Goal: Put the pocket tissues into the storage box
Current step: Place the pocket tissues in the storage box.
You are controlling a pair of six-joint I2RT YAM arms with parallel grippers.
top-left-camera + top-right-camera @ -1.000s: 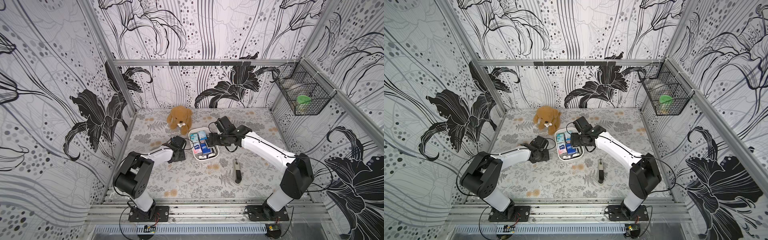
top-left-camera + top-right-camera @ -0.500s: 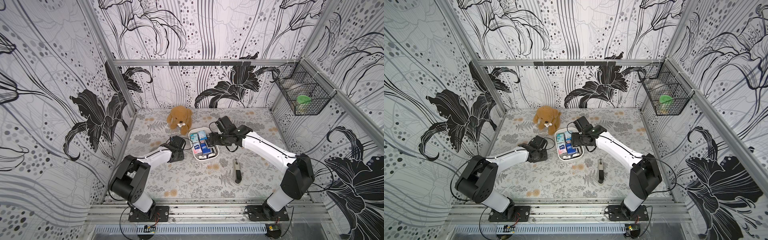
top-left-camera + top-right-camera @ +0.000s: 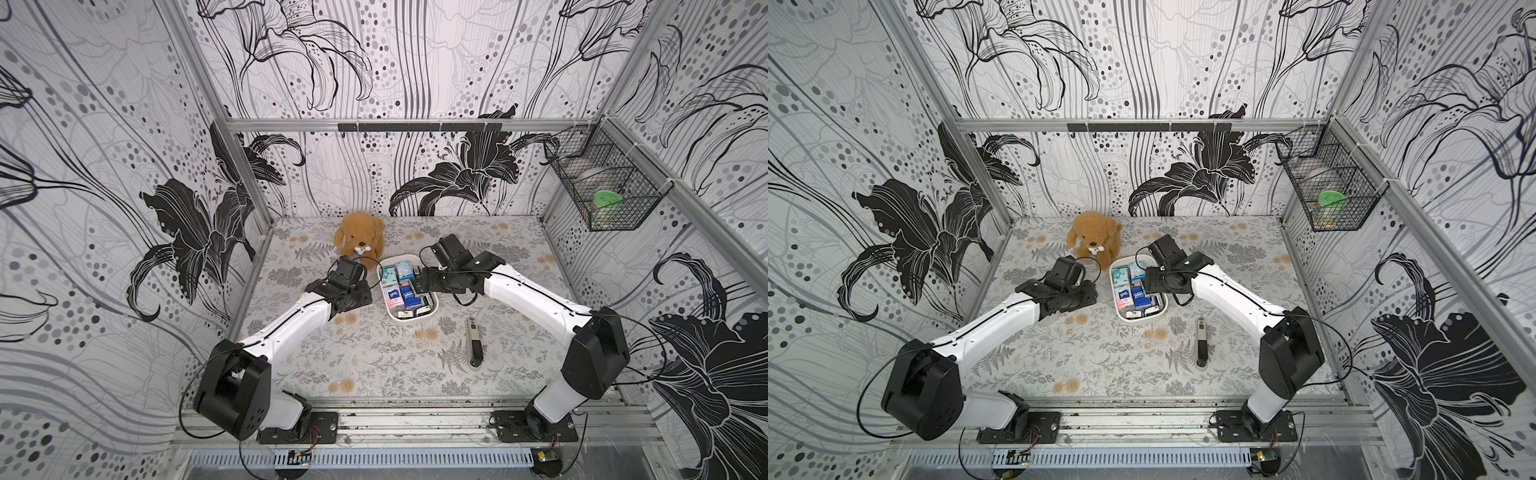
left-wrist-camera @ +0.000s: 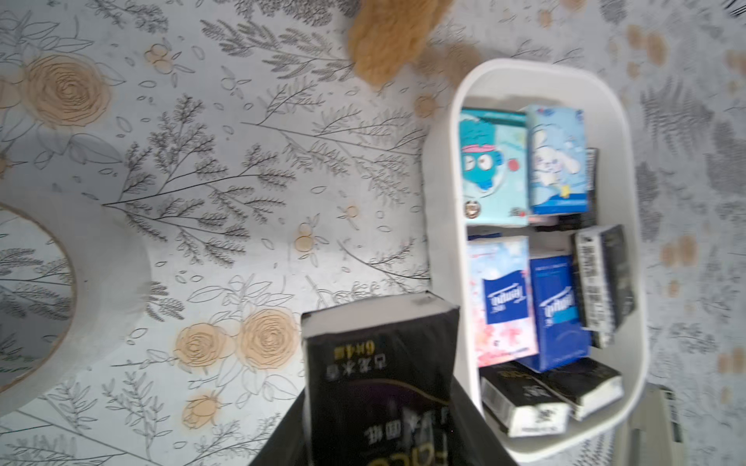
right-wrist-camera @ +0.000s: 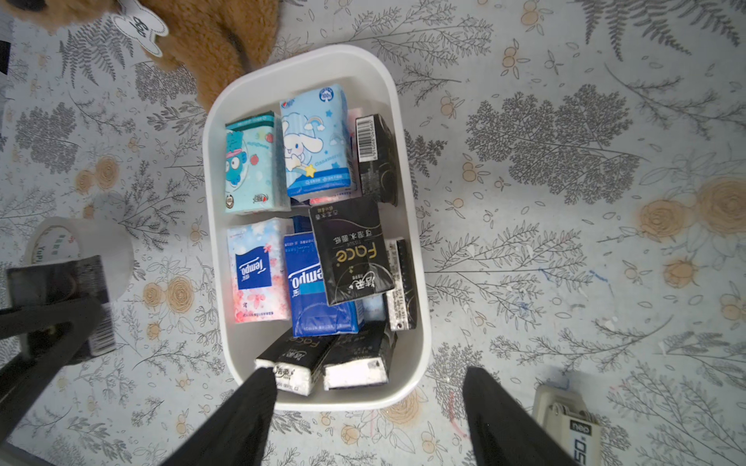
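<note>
Several pocket tissues (image 5: 315, 141) in teal, light blue, pink, dark blue and black wrappers lie in the white storage box (image 5: 306, 60), which appears in both top views (image 3: 397, 257). My left gripper (image 4: 379, 403) is shut on a black pocket tissue packet (image 4: 375, 347), held just outside the box's wall (image 4: 444, 201). In a top view the left gripper (image 3: 368, 293) sits on the box's left. My right gripper (image 5: 368, 375) hangs open over the box's right side with nothing between its fingers, and shows in a top view (image 3: 415, 284).
A brown plush dog (image 3: 360, 239) sits just behind the box. A tape roll (image 5: 80, 242) lies left of it under the left arm. A long black-and-silver stapler-like object (image 3: 473, 343) lies front right. A black wire basket (image 3: 602, 195) hangs on the right wall.
The left arm's elbow has swung outward and down in the picture, and its gripper has shifted slightly beside the box. The right arm has not moved.
</note>
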